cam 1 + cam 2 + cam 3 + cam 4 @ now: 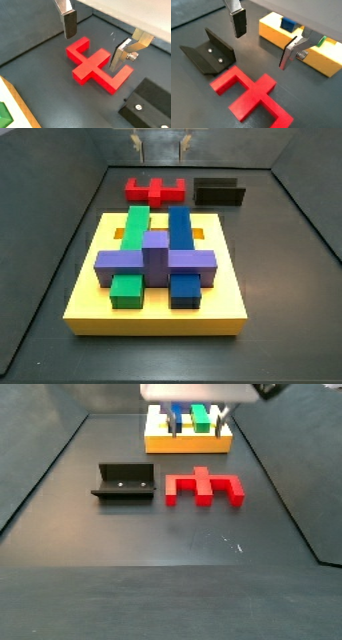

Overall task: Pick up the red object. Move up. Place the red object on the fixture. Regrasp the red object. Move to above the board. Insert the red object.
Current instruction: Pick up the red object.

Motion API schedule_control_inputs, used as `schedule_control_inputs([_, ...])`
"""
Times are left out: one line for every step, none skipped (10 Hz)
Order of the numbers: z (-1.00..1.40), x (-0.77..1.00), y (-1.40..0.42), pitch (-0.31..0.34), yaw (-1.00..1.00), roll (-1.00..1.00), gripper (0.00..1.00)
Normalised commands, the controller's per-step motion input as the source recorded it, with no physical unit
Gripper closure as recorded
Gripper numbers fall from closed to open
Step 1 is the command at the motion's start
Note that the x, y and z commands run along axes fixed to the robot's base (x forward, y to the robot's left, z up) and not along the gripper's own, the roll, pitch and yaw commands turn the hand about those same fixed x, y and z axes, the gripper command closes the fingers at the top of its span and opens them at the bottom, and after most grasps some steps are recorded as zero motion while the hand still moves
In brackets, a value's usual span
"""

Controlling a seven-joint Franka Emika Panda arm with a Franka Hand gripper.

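Hand [261,44] open and empty, above the dark floor [191,100], its two silver fingers [238,22] well apart. Red block [251,95] flat on the floor, clear of both fingers, untouched. Black bracket [208,52] just beside one end of the red block, two screws on its inner face. Yellow slab [301,47] near the second finger, with blue [290,23] and green [322,41] pieces on top.

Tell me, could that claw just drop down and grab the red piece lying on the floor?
Probably yes. The gripper hangs open above the red object, fingers apart with nothing between them. The red object lies flat on the floor, apart from the fixture and the board, so nothing seems to block it.
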Motion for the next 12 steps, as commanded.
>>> schedule_control_inputs([-0.87,0.0,0.0,-0.09,0.01,0.22,0.0])
schedule_control_inputs([-0.87,0.0,0.0,-0.076,0.01,0.22,0.0])
schedule_control_inputs([-0.79,0.0,0.0,-0.01,0.0,0.29,0.0])
schedule_control_inputs([-0.73,0.0,0.0,0.0,0.0,0.33,0.0])
schedule_control_inputs([-0.64,0.0,-0.04,0.0,0.0,0.37,0.0])
schedule_control_inputs([-0.55,0.0,-0.07,0.0,0.0,0.4,0.0])
schedule_control_inputs([-0.51,0.0,-0.08,0.013,0.0,0.41,0.0])
schedule_control_inputs([-0.23,0.0,-0.08,0.116,0.0,0.31,0.0])
schedule_control_inputs([0.0,0.0,0.0,0.156,0.0,0.14,0.0])
schedule_control_inputs([0.0,0.0,0.0,0.181,0.0,0.18,0.0])
schedule_control_inputs([-0.03,-0.03,0.0,0.173,0.0,0.23,0.0])
schedule_control_inputs([-0.13,-0.12,0.0,0.139,0.0,0.26,0.0])
